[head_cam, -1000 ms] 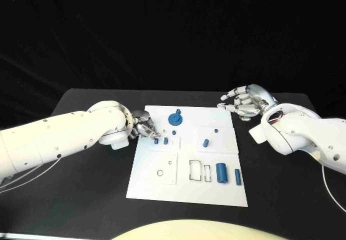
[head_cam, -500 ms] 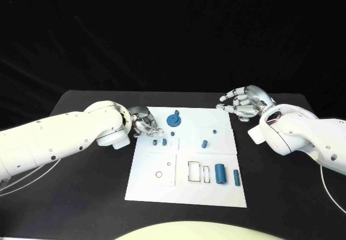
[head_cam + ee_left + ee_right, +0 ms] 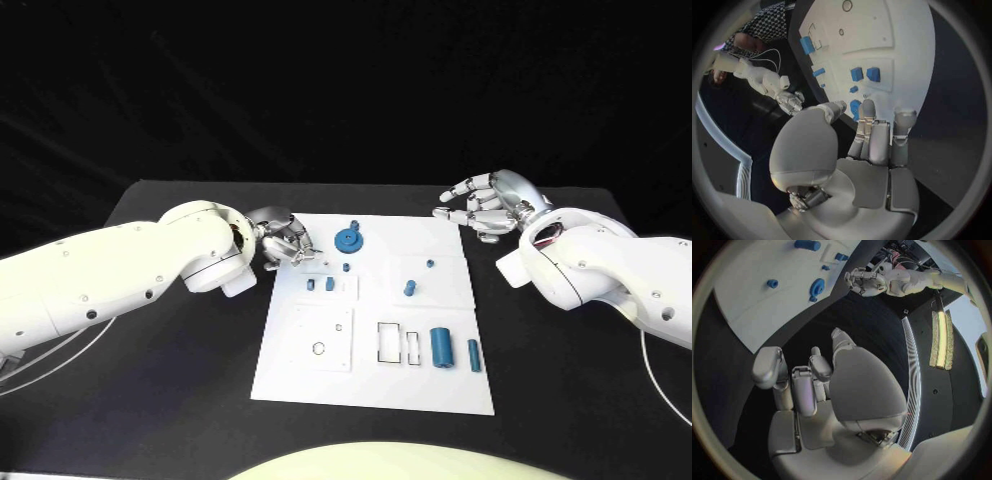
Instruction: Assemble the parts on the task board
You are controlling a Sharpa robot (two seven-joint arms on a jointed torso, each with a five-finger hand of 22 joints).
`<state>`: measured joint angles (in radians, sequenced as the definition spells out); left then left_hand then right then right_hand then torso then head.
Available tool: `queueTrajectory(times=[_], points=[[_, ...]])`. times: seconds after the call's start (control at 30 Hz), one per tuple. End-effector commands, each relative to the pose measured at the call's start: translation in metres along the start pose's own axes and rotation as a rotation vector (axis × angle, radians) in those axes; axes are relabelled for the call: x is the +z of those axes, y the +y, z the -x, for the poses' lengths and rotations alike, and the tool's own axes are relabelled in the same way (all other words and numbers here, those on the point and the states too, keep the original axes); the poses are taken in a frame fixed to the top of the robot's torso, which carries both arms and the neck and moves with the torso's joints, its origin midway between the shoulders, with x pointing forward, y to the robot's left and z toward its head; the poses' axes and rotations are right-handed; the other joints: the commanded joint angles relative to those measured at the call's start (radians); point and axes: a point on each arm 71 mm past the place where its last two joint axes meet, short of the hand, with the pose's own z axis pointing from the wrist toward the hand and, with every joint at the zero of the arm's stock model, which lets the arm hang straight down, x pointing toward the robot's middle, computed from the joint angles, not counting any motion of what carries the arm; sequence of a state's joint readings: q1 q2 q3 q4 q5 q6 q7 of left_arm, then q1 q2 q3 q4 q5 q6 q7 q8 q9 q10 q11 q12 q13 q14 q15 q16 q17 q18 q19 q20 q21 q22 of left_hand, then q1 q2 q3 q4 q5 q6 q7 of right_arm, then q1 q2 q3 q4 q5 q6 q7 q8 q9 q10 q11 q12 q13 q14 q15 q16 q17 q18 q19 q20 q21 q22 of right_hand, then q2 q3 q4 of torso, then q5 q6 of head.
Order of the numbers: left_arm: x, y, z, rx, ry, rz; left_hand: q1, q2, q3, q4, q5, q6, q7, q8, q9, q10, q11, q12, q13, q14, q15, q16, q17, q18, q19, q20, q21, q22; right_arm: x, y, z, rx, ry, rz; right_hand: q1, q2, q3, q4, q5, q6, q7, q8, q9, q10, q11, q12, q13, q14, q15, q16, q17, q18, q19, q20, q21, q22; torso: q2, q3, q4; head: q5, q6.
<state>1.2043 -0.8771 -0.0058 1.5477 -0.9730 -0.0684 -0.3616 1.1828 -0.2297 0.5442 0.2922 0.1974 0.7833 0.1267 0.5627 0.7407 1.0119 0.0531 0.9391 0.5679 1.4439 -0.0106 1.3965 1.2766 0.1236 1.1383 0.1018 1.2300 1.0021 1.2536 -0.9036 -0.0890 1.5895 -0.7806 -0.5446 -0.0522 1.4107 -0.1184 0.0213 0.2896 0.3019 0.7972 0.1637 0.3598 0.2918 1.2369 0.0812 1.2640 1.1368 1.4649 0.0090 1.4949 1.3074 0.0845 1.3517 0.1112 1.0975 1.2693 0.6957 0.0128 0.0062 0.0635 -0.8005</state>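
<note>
— What is the left hand (image 3: 284, 240) doing?
— It has lifted a bit toward the top of the picture, away from the two little blue pegs (image 3: 320, 284). Its fingers are curled, and I can't tell if they hold anything.
— And the right hand (image 3: 486, 206)?
— It has stayed off the upper right corner of the task board (image 3: 303, 370), fingers bent, holding nothing.
— Where are the parts?
— The blue gear (image 3: 349, 238) sits near the board's top. Two blue cylinders (image 3: 456, 347) lie lower right. I think assembling has hardly begun.
</note>
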Motion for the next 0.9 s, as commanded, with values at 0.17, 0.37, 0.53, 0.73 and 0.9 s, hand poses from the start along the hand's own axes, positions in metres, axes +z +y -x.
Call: queueTrajectory(times=[0.17,0.37,0.53,0.73,0.9], points=[[-0.006,0.005,-0.003,0.029,0.032,0.022,-0.057,-0.004,-0.071,0.001,-0.005,0.018,-0.007,0.026,-0.017,0.025,-0.008,0.016,-0.008,0.018,-0.005,0.016,0.013,-0.003,0.035,-0.007,0.024,0.034,-0.001,-0.001,0.001,0.000,-0.006,0.008,-0.009,-0.001,0.006,0.002,0.007,0.006,-0.001,0.002,-0.001,-0.005,-0.002,-0.003,-0.001,0.064,-0.005,-0.003,0.087,0.017,-0.006,-0.002,-0.005,-0.001,0.000,-0.0011,-0.0014,0.004,0.001],[-0.009,0.009,-0.010,0.068,0.038,0.048,-0.076,0.010,-0.146,0.002,-0.005,0.048,-0.028,0.076,-0.016,0.050,-0.026,0.037,-0.010,0.037,-0.021,0.036,0.039,-0.013,0.076,-0.019,0.055,0.083,-0.001,-0.002,0.002,-0.001,-0.007,0.005,-0.009,-0.001,0.006,0.002,0.007,0.006,-0.001,0.002,-0.001,-0.005,-0.002,-0.003,-0.001,0.064,-0.005,-0.003,0.087,0.017,-0.006,-0.002,-0.005,-0.001,0.000,-0.0016,-0.0001,0.007,0.000],[-0.008,0.012,-0.016,0.081,0.042,0.071,-0.075,0.020,-0.165,0.002,-0.004,0.056,-0.037,0.096,-0.012,0.062,-0.034,0.045,-0.010,0.044,-0.028,0.043,0.050,-0.017,0.092,-0.024,0.068,0.102,-0.001,-0.002,0.002,0.000,-0.007,0.004,-0.009,-0.001,0.006,0.002,0.007,0.006,-0.001,0.002,-0.001,-0.005,-0.002,-0.003,-0.001,0.064,-0.005,-0.003,0.087,0.017,-0.006,-0.002,-0.005,-0.001,0.001,-0.0017,-0.0017,0.009,0.000],[-0.006,0.015,-0.021,0.105,0.056,0.100,-0.078,0.023,-0.175,0.002,-0.004,0.059,-0.040,0.103,-0.011,0.067,-0.037,0.049,-0.009,0.047,-0.031,0.046,0.054,-0.019,0.100,-0.027,0.074,0.112,-0.001,-0.003,0.002,-0.001,-0.007,0.002,-0.009,-0.001,0.006,0.002,0.007,0.006,-0.001,0.002,-0.001,-0.005,-0.002,-0.003,-0.001,0.064,-0.005,-0.003,0.087,0.017,-0.006,-0.002,-0.005,-0.001,0.001,-0.0015,-0.0025,0.009,-0.003],[-0.005,0.016,-0.023,0.122,0.063,0.115,-0.076,0.028,-0.178,0.001,-0.002,0.061,-0.042,0.107,-0.010,0.070,-0.039,0.051,-0.009,0.048,-0.033,0.047,0.055,-0.020,0.103,-0.028,0.077,0.116,-0.001,-0.003,0.002,-0.001,-0.007,0.001,-0.009,-0.001,0.006,0.002,0.007,0.006,-0.001,0.002,-0.001,-0.005,-0.002,-0.003,-0.001,0.064,-0.005,-0.003,0.087,0.017,-0.006,-0.002,-0.005,-0.001,0.001,-0.0006,-0.0017,0.009,-0.004]])
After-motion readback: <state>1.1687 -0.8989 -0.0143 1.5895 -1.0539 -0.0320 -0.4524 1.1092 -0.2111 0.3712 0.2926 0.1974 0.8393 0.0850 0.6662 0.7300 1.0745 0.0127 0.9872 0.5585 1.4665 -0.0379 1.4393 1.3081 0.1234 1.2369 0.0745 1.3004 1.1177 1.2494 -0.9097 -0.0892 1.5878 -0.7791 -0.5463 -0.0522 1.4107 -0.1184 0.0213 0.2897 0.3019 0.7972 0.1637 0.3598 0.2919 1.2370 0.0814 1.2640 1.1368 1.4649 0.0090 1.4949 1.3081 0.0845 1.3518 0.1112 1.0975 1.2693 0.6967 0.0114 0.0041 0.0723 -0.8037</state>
